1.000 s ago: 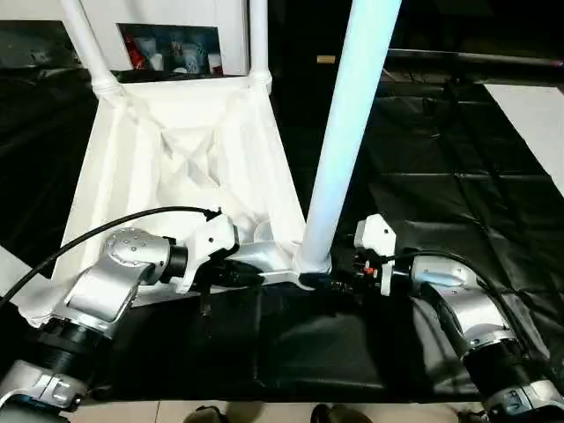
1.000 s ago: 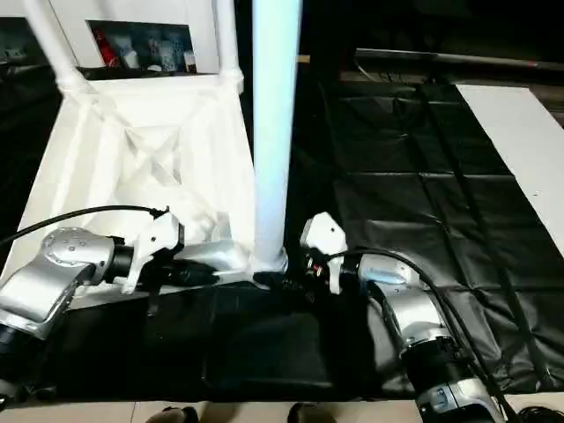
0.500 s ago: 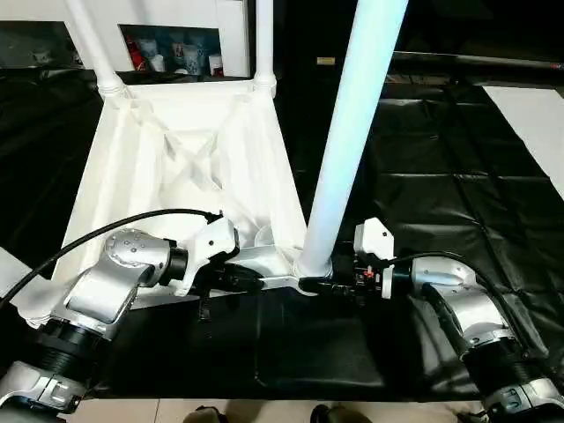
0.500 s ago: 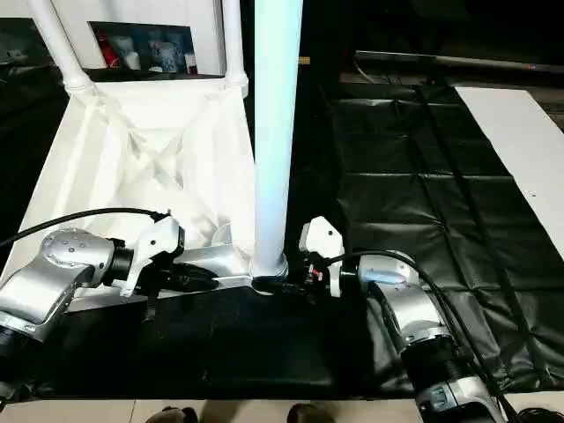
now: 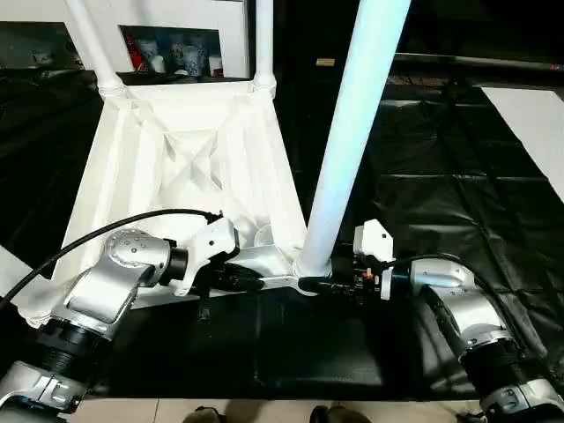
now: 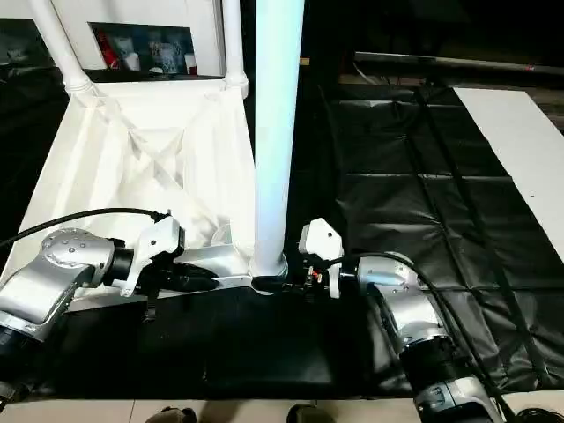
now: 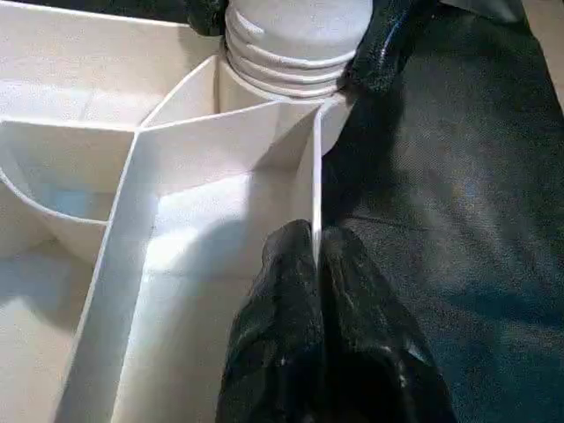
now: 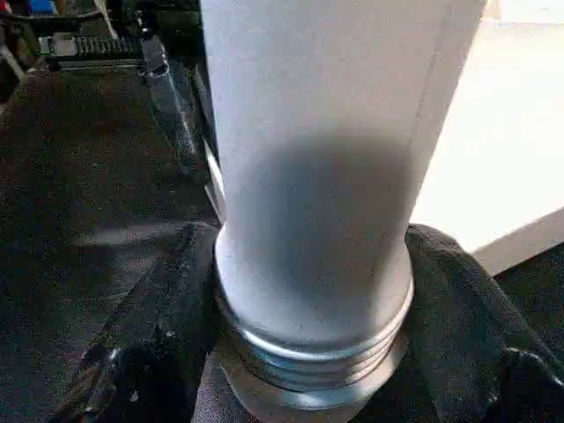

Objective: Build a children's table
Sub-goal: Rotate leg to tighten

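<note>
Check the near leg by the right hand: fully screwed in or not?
Not fully: thread rings on the near leg still show above the tabletop socket.

worktable: black plastic sheet [image 5: 458,194], creased, taped seams | back: white cabinet [image 5: 176,40], glass door, cups inside | right: flat white board [image 6: 520,141] on the sheet

Left gripper [image 7: 315,264] pinched closed; right gripper [image 8: 308,291] closed on the leg, both forearms low.

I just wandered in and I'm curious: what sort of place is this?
Probably an indoor workshop or test room: black sheeting covers the work surface, an upturned white tabletop lies on it, and a glass-doored cabinet of small items stands behind.
</note>
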